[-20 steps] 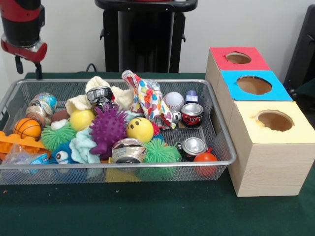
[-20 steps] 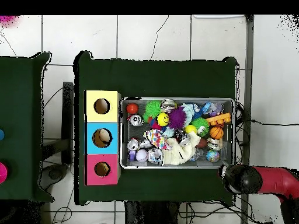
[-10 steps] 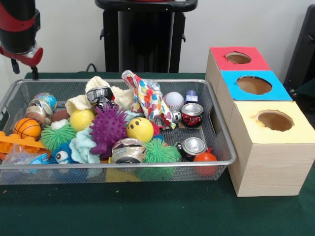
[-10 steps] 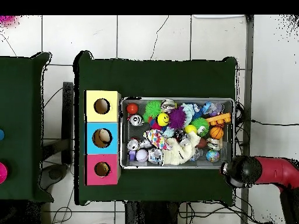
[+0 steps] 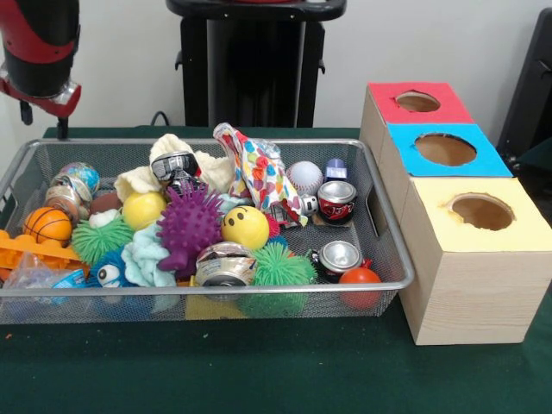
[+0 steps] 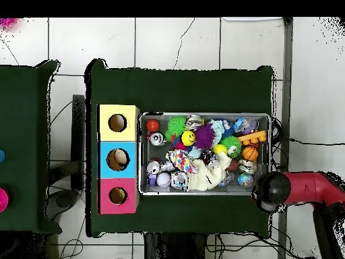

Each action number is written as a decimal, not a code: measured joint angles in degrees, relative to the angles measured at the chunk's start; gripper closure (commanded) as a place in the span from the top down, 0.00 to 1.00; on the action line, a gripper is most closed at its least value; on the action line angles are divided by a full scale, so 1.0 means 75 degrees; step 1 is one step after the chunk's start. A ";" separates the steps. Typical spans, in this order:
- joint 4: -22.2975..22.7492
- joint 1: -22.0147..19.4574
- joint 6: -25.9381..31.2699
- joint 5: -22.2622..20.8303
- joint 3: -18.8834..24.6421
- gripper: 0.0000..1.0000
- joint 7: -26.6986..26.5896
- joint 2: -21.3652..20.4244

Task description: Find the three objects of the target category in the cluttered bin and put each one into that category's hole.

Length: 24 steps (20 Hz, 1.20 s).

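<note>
The silver wire-mesh bin (image 5: 207,289) is full of mixed toys and also shows in the overhead view (image 6: 205,193). A cream plush (image 5: 185,153) lies at the bin's far side, partly under a small can; from above it shows near the robot's edge (image 6: 205,177). No brown teddy or striped tiger shows. The red-topped hole (image 5: 417,102) is on the farthest wooden box (image 6: 118,195). My gripper (image 5: 43,121) hangs above the bin's far left corner, outside the rim (image 6: 268,192). Its fingers stand apart and hold nothing.
A blue-topped hole (image 5: 445,149) and a yellow-topped hole (image 5: 481,210) sit nearer on the same row of boxes. The bin holds spiky balls (image 5: 188,226), cans (image 5: 336,201), a yellow smiley ball (image 5: 246,227), a basketball (image 5: 47,224) and a dotted cloth (image 5: 259,172).
The arm has shifted a little near the bin's corner, back toward the bin's edge. Nothing in the bin has moved.
</note>
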 measured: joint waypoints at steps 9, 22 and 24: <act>-0.0416 0.0357 0.0233 0.1105 0.0288 1.00 0.0002 -0.0501; -0.1145 0.0790 0.0456 0.1618 0.0256 1.00 0.0002 -0.0929; -0.1331 0.0975 0.0456 0.1614 0.0225 1.00 0.0002 -0.0835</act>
